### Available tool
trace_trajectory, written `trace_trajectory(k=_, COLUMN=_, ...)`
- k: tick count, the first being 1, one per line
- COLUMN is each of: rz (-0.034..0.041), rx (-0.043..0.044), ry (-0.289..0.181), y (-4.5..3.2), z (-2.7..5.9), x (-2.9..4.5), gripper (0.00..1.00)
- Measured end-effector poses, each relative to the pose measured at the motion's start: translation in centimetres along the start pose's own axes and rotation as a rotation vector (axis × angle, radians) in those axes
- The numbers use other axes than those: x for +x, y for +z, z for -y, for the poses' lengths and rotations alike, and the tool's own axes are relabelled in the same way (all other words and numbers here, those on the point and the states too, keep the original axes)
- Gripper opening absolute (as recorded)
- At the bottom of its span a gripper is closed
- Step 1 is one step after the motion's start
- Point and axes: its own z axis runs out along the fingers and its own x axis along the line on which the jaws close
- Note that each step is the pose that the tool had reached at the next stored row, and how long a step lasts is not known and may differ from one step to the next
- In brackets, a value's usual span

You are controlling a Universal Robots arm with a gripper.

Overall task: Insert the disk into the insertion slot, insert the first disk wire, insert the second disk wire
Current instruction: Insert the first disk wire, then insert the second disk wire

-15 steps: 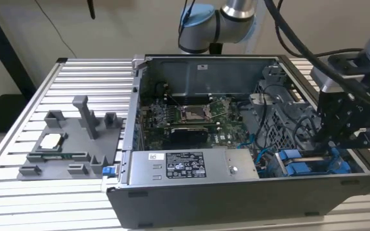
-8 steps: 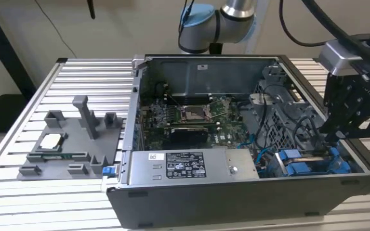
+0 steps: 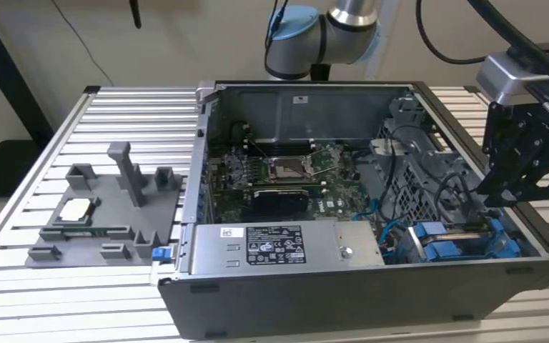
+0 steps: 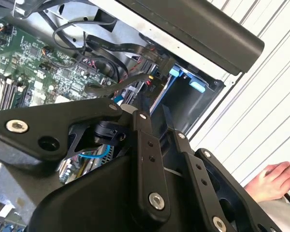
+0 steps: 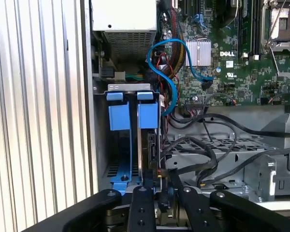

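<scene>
Black links of the gripper (image 5: 163, 187) crowd the foreground in both wrist views. Its jaws stand a narrow gap apart, with nothing clamped between them. Just beyond their tips the disk (image 5: 151, 147) stands on edge inside the insertion slot (image 5: 128, 88), its blue carrier tab beside a second blue fitting (image 5: 118, 115). Loose black cables (image 5: 208, 150) lie close to the disk, and a blue data cable (image 5: 176, 67) loops over the motherboard (image 5: 241, 63). At the exterior view's right the gripper hangs over a corner of the PC case (image 3: 351, 300), which sits on the slatted surface (image 3: 131, 114). A person's hand (image 4: 275, 180) lies outside the case.
</scene>
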Motion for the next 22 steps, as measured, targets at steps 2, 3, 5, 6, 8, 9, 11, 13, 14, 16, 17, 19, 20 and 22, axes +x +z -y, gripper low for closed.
trace_trajectory(k=2, rz=-0.0003, rx=-0.0002, ry=0.0, y=-0.01, z=0.06, x=-0.04, gripper=0.27)
trace_trajectory(k=3, rz=-0.0012, rx=-0.0011, ry=0.0, y=-0.01, z=0.13, x=-0.11, gripper=0.27)
trace_trajectory(k=5, rz=-0.0033, rx=-0.0041, ry=0.0, y=0.03, z=0.4, x=-0.3, gripper=0.27)
trace_trajectory(k=6, rz=-0.0046, rx=-0.0057, ry=0.0, y=0.04, z=0.56, x=-0.4, gripper=0.27)
trace_trajectory(k=8, rz=-0.0067, rx=-0.0092, ry=0.0, y=0.06, z=0.89, x=-0.6, gripper=0.27)
trace_trajectory(k=9, rz=-0.0078, rx=-0.011, ry=0.0, y=0.08, z=1.06, x=-0.71, gripper=0.27)
trace_trajectory(k=11, rz=-0.0098, rx=-0.0141, ry=0.001, y=0.11, z=1.46, x=-0.93, gripper=0.27)
trace_trajectory(k=13, rz=-0.0111, rx=-0.0176, ry=0.001, y=0.13, z=2.02, x=-1.09, gripper=0.27)
trace_trajectory(k=14, rz=-0.0116, rx=-0.0202, ry=0.001, y=0.14, z=2.42, x=-1.14, gripper=0.27)
trace_trajectory(k=16, rz=-0.0134, rx=-0.0274, ry=0.001, y=0.18, z=3.26, x=-1.18, gripper=0.27)
trace_trajectory(k=17, rz=-0.0142, rx=-0.0313, ry=0.001, y=0.2, z=3.61, x=-1.19, gripper=0.27)
trace_trajectory(k=19, rz=-0.0149, rx=-0.0379, ry=0.002, y=0.22, z=4.03, x=-1.17, gripper=0.27)
trace_trajectory(k=20, rz=-0.015, rx=-0.0402, ry=0.002, y=0.24, z=4.15, x=-1.09, gripper=0.27)
trace_trajectory(k=22, rz=-0.0151, rx=-0.0418, ry=0.004, y=0.31, z=4.27, x=-0.86, gripper=0.27)
